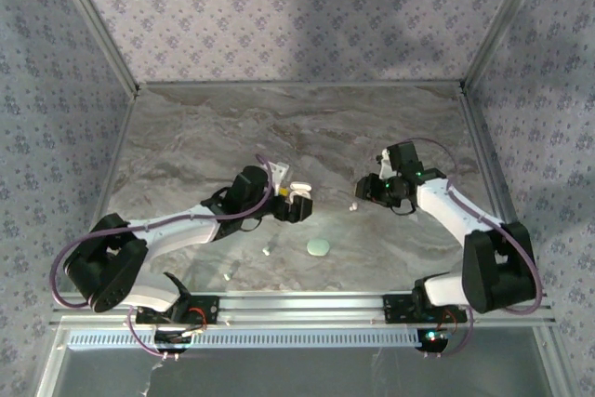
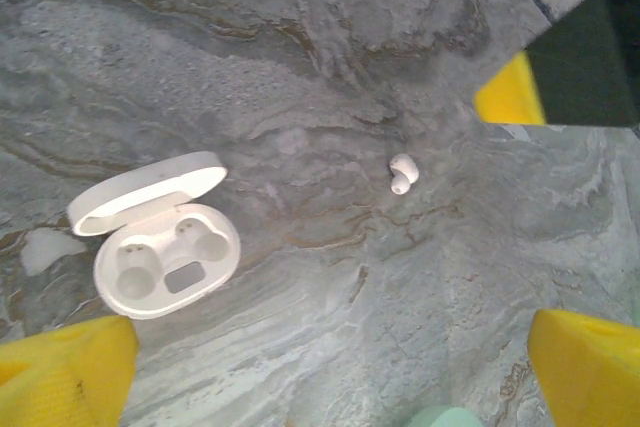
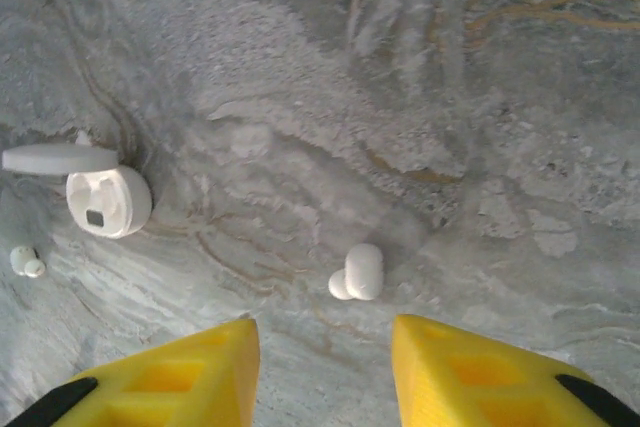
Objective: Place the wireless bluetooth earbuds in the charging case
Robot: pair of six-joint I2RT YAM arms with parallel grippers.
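1. The left gripper [image 2: 330,347] is held wide and empty over the open charging case [image 2: 165,257], left of centre on the table [image 1: 186,137]; both seats are seen empty.
2. The right gripper [image 3: 325,337] is held with jaws partly apart and nothing between them.
3. An earbud [image 3: 358,273] lies just ahead of the right fingertips, to the right of the case.
4. Picking up this earbud is judged the step in hand. It should be straddled squarely and centred before the jaws are closed, as its rounded shell could be squeezed out sideways.
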